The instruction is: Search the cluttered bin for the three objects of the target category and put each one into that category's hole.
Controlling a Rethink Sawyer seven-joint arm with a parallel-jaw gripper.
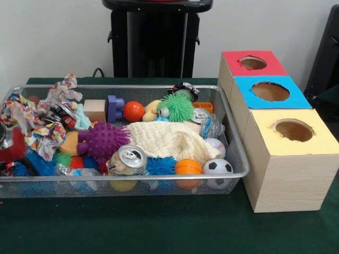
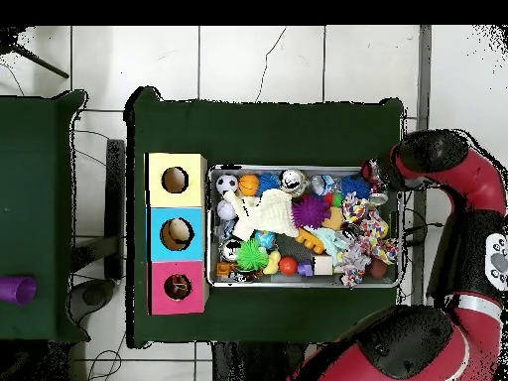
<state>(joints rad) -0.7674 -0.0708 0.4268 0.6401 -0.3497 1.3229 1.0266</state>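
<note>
Silver wire-mesh bin [image 1: 233, 138] with a thick metal rim sat on a dark green table [image 1: 159, 227], crammed with toys. Front view showed a crushed silver drinks can [image 1: 127, 160] at the near rim, a purple spiky ball [image 1: 103, 140] beside it, a cream waffle-weave cloth [image 1: 169, 140] draped across the middle, a green tentacled ball [image 1: 176, 107] farther back, an orange ball [image 1: 188, 167] and a small black-and-white football [image 1: 217, 166] at the near right corner.

Just right of the bin stood three pale wooden boxes in a row. The round dark hole with the red surround [image 1: 253, 63] was on the farthest box; the blue-topped box [image 1: 270, 91] came next and the yellow-topped box [image 1: 294, 130] nearest.

Front view showed the black pedestal [image 1: 153, 39] and, at the left edge, only a bit of the arm. Overhead view showed more of the red and black arm [image 2: 466, 179], curving over the bin's end opposite the boxes. Its gripper [image 2: 378, 177] hung there, too dark and small to tell whether its fingers were spread or closed.
</note>
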